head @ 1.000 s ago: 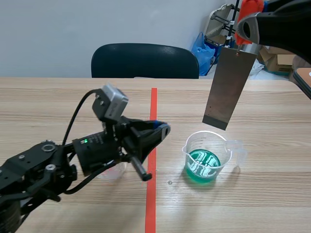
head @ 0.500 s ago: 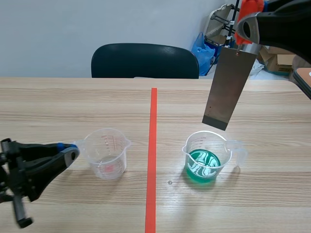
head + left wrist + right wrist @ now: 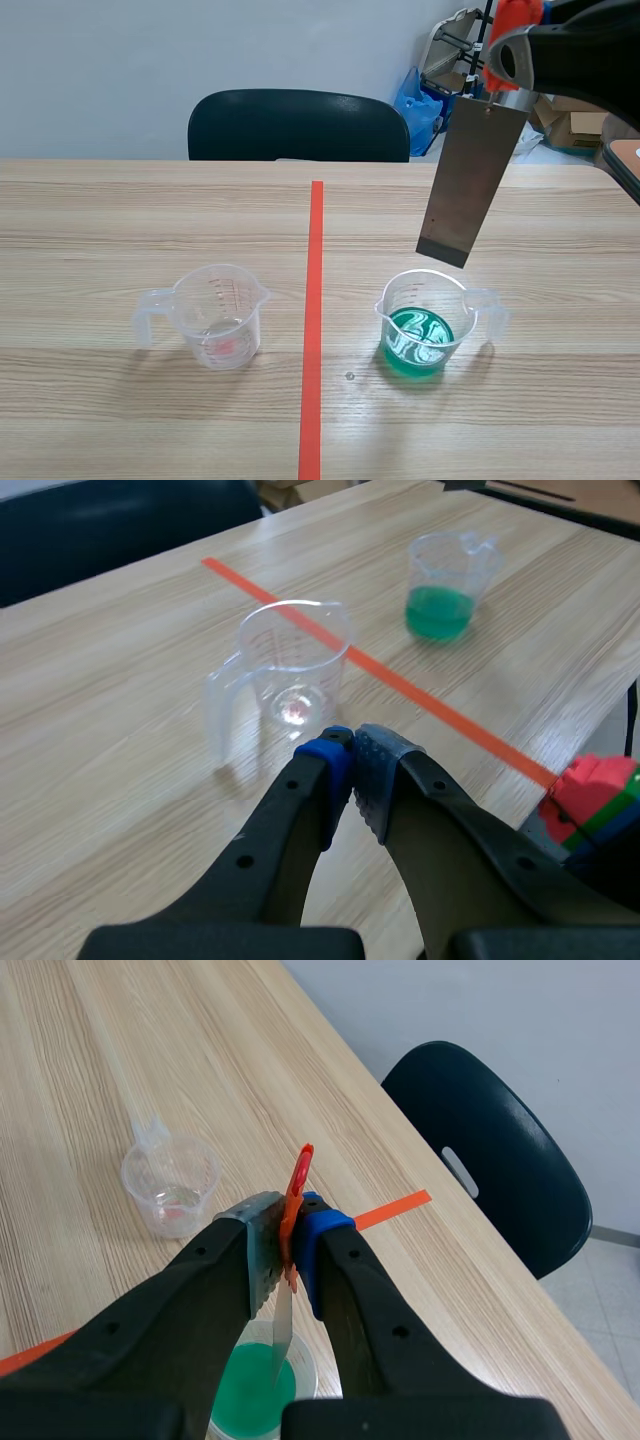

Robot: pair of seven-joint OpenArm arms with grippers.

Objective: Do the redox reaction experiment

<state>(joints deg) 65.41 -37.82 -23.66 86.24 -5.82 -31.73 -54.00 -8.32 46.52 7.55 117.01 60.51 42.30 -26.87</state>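
Robot body, wrist views.
On left gripper (image 3: 352, 752) and right gripper (image 3: 284, 1218): thick matte-black fingers (image 3: 288, 820) with small round holes, one blue pad (image 3: 327, 762), one grey-green dotted pad (image 3: 379, 770).

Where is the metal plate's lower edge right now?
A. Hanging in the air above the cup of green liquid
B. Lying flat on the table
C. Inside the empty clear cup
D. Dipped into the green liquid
A: in the scene view the metal plate, held up by the right gripper, ends above the rim of the cup of green liquid, clear of the liquid.
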